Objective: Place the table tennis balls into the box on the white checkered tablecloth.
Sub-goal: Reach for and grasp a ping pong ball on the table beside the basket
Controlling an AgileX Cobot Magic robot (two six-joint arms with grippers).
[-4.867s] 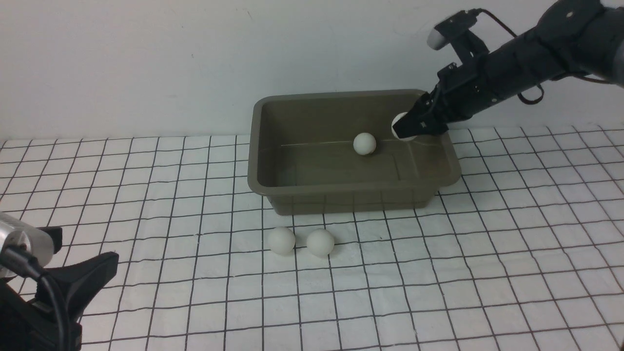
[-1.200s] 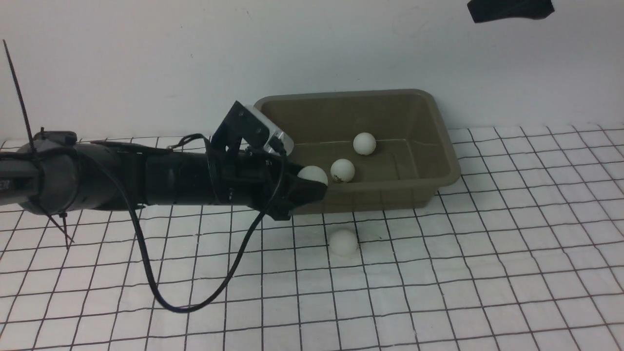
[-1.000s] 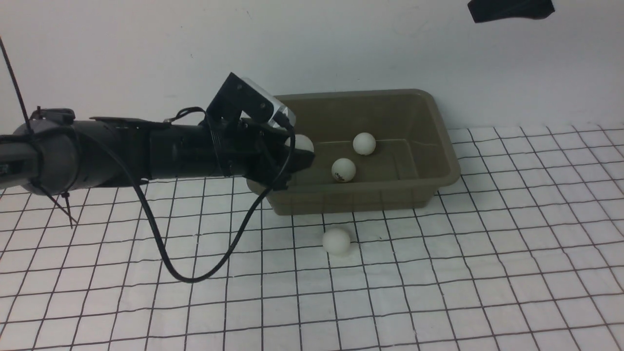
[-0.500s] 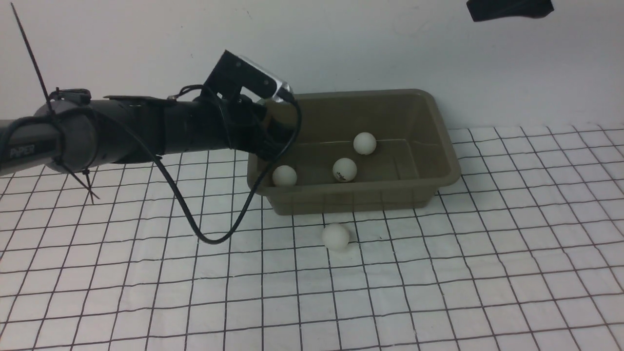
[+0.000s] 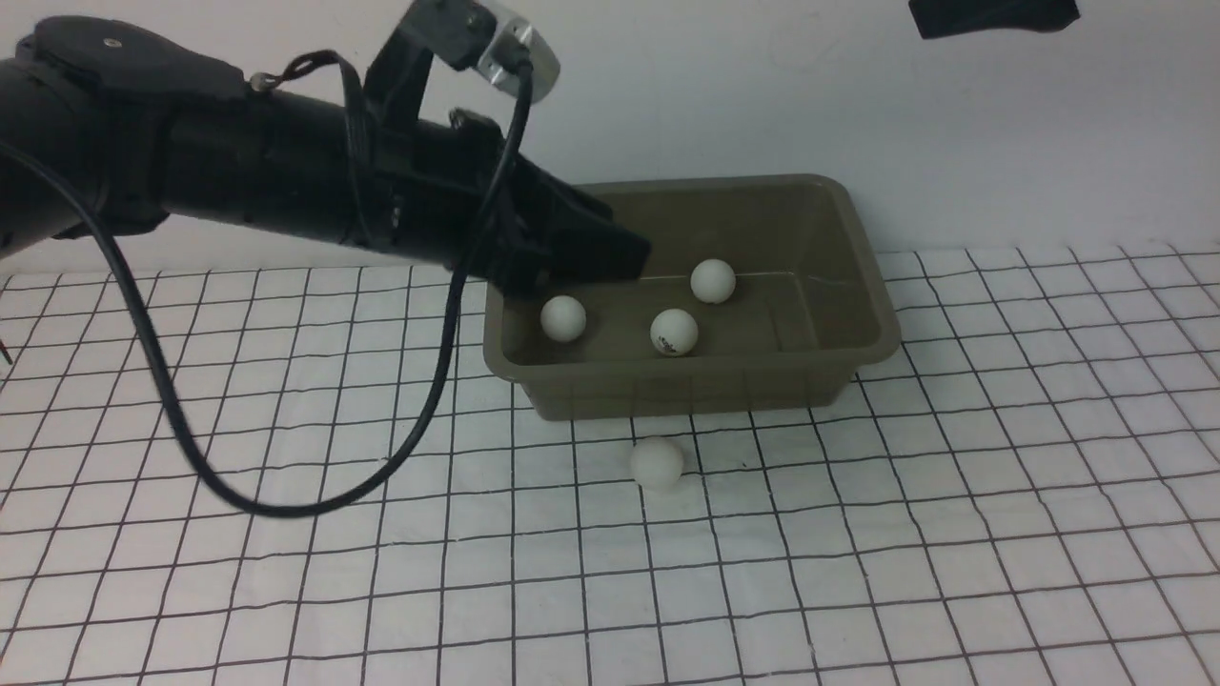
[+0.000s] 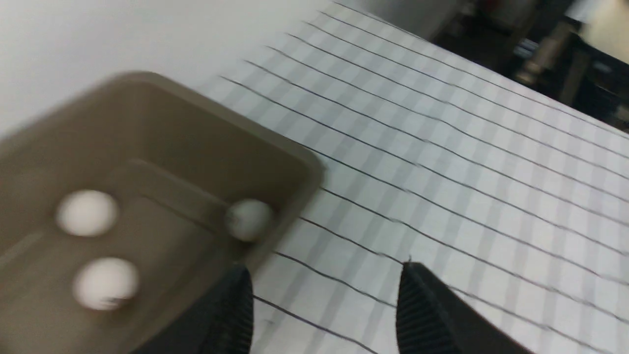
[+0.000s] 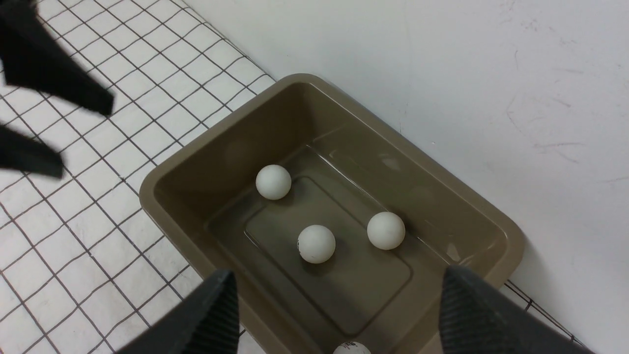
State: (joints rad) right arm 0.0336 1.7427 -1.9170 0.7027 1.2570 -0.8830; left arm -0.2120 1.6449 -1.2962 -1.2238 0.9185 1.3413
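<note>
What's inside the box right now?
Four table tennis balls lie on the box floor. From the front, the left claw covers its far left corner; the right wrist view shows it bare.

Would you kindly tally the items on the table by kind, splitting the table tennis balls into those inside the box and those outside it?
Table tennis balls inside the box: 4
Table tennis ball on the white checkered tablecloth: 1
Box: 1
Tablecloth: 1
Total: 7

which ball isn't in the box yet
The ball lying on the checkered tablecloth just in front of the box; the other four sit inside it.
</note>
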